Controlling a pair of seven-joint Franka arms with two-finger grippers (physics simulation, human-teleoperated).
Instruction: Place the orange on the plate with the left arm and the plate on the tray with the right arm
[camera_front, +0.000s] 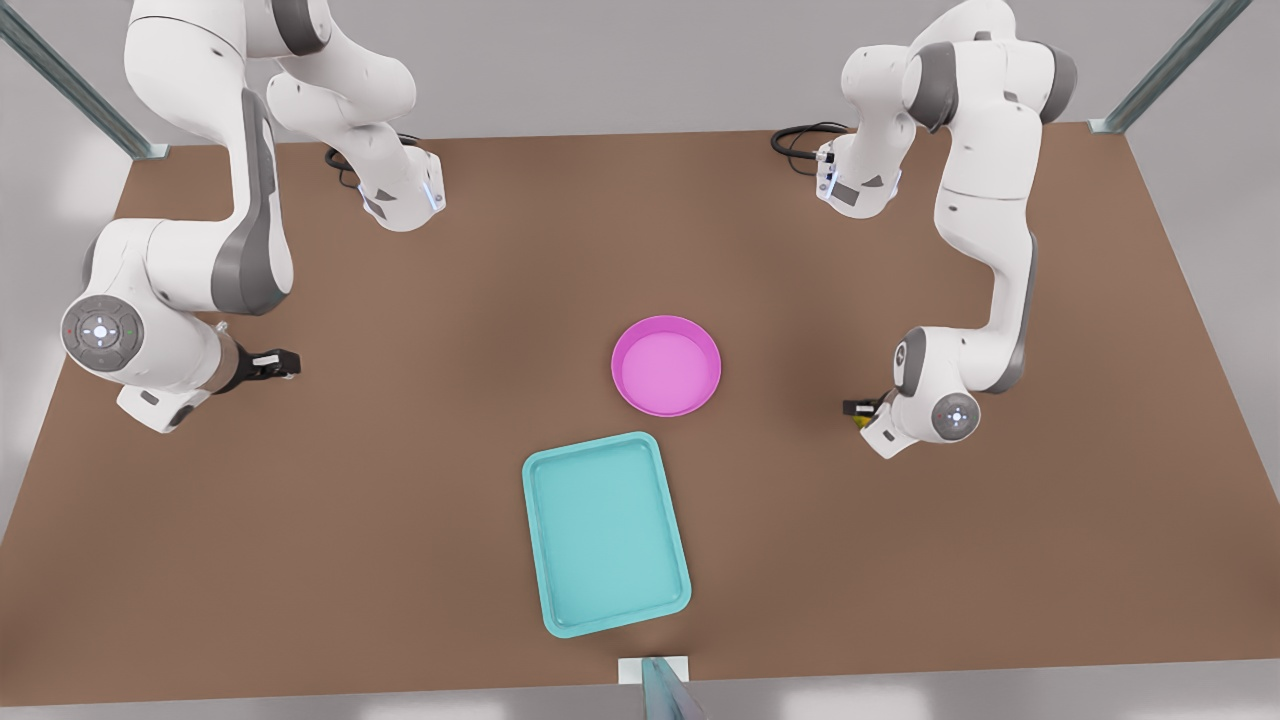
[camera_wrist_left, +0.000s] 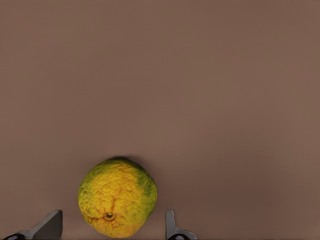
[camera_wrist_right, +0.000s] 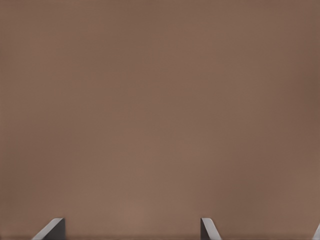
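Observation:
The orange (camera_wrist_left: 118, 197), yellow with green mottling, lies on the brown table between the two fingers of my left gripper (camera_wrist_left: 114, 227). The gripper is open and a small gap shows on each side of the fruit. In the front view this gripper (camera_front: 858, 409) is at the front view's right, with a sliver of the orange (camera_front: 862, 421) under it. The pink plate (camera_front: 666, 365) sits empty near the middle. Just in front of it is the teal tray (camera_front: 606, 533), also empty. My right gripper (camera_front: 283, 362) waits open at the front view's left, over bare table (camera_wrist_right: 132, 227).
The brown table (camera_front: 400, 520) ends with grey floor beyond it at the back and sides. Black cables (camera_front: 800, 140) lie by the arm bases at the far edge. A small metal post (camera_front: 660, 680) stands at the near edge, below the tray.

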